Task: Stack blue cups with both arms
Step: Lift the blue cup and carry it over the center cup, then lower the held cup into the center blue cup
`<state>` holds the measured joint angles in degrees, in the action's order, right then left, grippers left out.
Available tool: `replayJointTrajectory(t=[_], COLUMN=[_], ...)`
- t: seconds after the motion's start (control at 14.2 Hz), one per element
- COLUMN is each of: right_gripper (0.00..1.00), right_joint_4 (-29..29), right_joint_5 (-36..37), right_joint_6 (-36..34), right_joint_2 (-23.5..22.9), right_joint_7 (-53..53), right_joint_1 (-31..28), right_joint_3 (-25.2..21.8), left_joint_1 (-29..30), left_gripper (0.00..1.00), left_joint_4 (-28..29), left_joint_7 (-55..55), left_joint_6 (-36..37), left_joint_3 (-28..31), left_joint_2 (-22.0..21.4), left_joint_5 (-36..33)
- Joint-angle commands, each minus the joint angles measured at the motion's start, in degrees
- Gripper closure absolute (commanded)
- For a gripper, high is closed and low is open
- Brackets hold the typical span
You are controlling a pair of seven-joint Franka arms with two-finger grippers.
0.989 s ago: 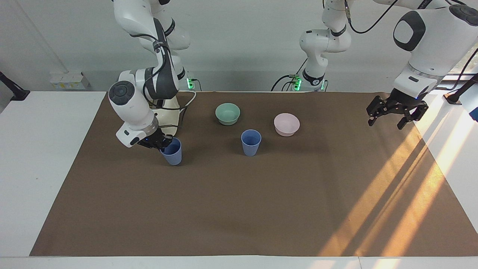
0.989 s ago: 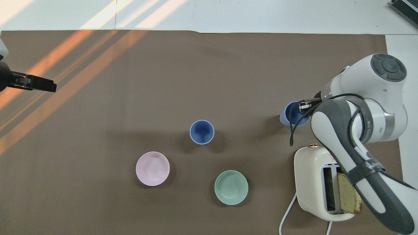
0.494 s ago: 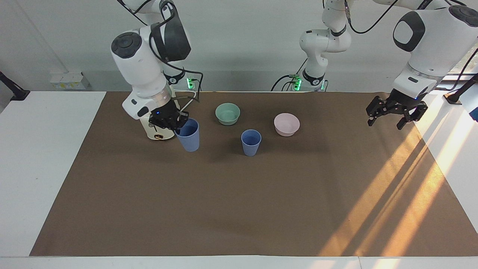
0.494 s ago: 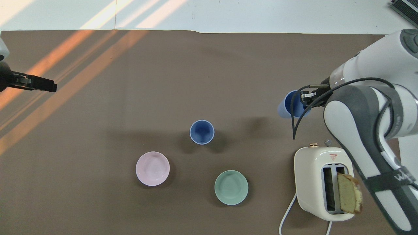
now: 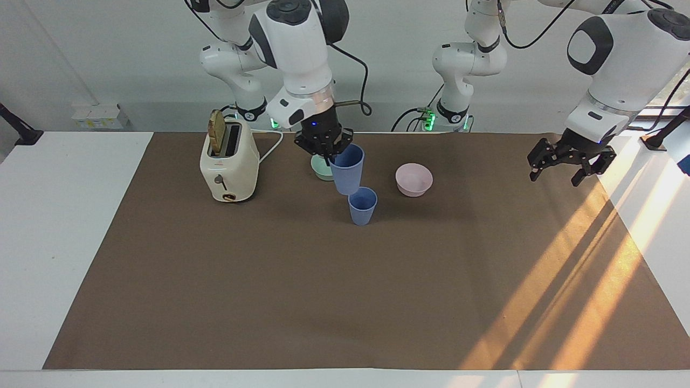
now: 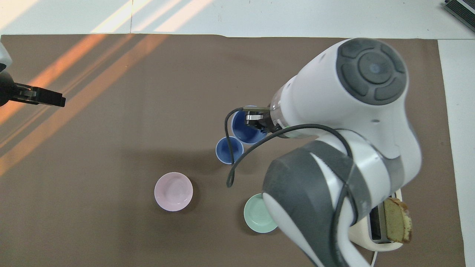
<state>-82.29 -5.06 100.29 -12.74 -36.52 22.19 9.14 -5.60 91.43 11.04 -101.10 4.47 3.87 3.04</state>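
Right gripper, fingers clamping carried blue cup, swung from toaster side, probably nearly over standing blue cup; left gripper waited, fingers spread.

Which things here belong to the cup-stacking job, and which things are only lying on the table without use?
Belongs to the job:
- held blue cup, carried by the right gripper over the standing blue cup
- left gripper, open, waiting over the left arm's end of the table

Just lying about:
- mint-green bowl
- pale pink bowl
- toaster with a bread slice
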Motion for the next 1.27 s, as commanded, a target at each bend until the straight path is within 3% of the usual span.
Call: replayJointTrajectory(t=[0.0,0.49,1.2], right_gripper=[1.0,1.0,1.0], right_joint_4=[1.5,-5.0,-8.4], right_joint_5=[0.1,-0.8,-1.1], right_joint_6=[1.9,6.3,7.4], right_joint_2=[-3.0,-3.9,-3.8], right_joint_7=[-1.5,-1.4,-1.3], right_joint_1=[0.8,1.4,1.5], right_joint_3=[-0.1,-0.1,0.4], left_joint_1=[0.6,0.8,0.9], left_gripper=[0.0,0.0,0.0], left_joint_4=[-0.3,3.3,3.0], left_joint_7=[0.2,0.0,-0.1], left_joint_6=[2.4,4.9,3.9], left_joint_3=[-0.5,-0.5,-0.6], left_joint_2=[-0.3,-4.7,-5.3], left_joint_5=[-0.1,-0.2,-0.1])
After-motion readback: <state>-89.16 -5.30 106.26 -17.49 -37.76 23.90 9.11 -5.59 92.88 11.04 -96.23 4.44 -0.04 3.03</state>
